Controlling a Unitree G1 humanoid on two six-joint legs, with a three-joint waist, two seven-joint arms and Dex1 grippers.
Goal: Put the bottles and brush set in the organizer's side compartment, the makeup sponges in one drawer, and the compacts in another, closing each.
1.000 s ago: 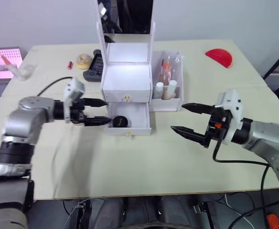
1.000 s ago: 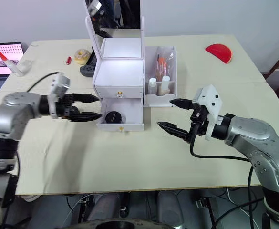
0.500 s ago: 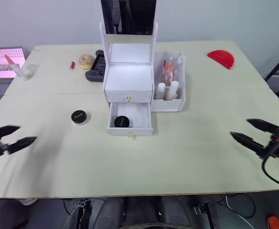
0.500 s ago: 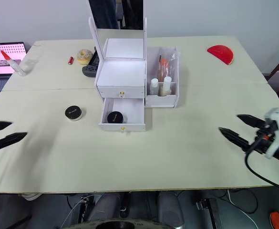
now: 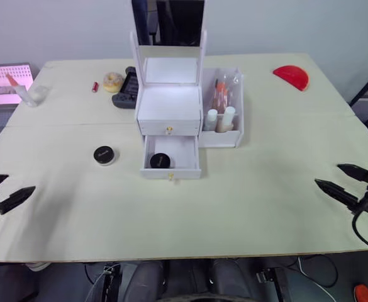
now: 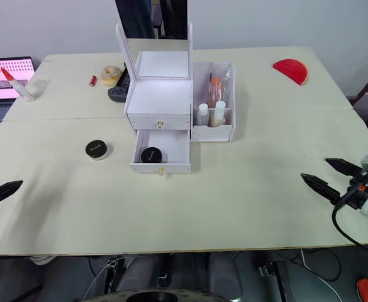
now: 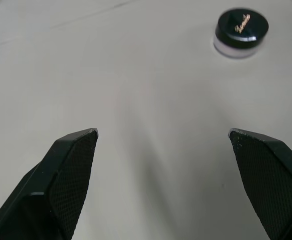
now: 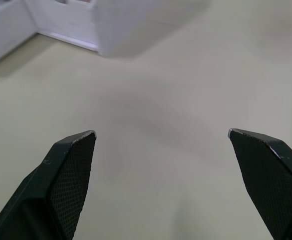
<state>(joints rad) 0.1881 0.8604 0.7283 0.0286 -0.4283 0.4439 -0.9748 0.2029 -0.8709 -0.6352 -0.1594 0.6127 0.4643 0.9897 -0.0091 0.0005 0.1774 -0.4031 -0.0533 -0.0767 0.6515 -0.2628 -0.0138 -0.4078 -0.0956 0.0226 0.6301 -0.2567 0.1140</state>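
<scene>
White organizer [image 5: 168, 107] on the bench [image 5: 246, 207], lower drawer [image 5: 170, 158] pulled out with one black compact [image 5: 160, 160] inside. Second compact [image 5: 104, 154] out on the bench, left of that drawer. Bottles [image 5: 217, 119] and brush set [image 5: 219, 92] in the side compartment right of the drawers. Left pincer [image 5: 2, 192] released, empty, far left of the organizer; right pincer [image 5: 342, 180] released, empty, far right of it

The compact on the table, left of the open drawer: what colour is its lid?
Black, with small gold lettering; the compact shows best in the left wrist view.
</scene>
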